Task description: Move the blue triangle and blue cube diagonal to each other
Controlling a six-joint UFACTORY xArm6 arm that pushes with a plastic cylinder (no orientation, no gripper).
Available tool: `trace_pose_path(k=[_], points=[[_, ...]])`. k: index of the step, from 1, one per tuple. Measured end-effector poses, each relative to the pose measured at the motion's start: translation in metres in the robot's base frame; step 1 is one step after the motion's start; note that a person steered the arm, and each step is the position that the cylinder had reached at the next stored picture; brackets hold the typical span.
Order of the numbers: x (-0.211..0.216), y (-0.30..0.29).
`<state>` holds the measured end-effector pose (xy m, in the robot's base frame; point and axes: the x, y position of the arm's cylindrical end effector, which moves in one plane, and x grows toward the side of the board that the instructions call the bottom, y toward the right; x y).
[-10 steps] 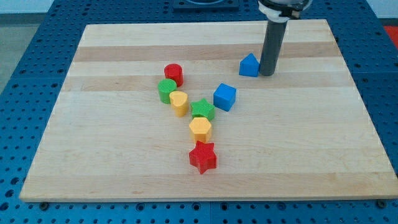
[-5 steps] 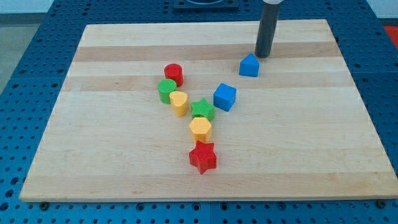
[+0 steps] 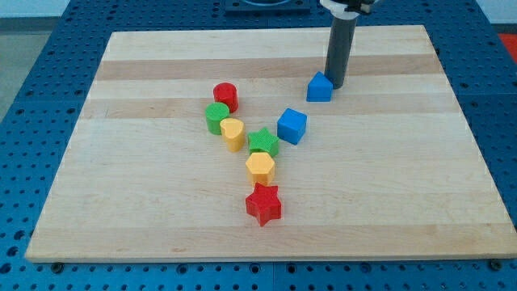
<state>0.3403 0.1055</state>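
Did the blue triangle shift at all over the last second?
Yes, slightly. The blue triangle slid toward the view's left and bottom, closing a little on the blue cube, which stayed put. My tip now touches its upper right side.

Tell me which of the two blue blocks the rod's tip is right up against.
The blue triangle, near the view's top, has my tip against its right side. The blue cube sits apart, lower and to the left, beside the green star.

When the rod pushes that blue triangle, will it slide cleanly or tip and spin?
The blue triangle sits flat on the smooth board, so it probably slides rather than tips. My tip touches its right upper side, off-centre, so it may rotate somewhat. It looks small and rigid, likely light.
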Motion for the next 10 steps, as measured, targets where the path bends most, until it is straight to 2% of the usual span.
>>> trace_pose_path(k=[4, 6, 8, 9, 10], points=[[0.038, -0.015], [0.043, -0.017], [-0.052, -0.013], [-0.052, -0.013], [-0.005, -0.058]])
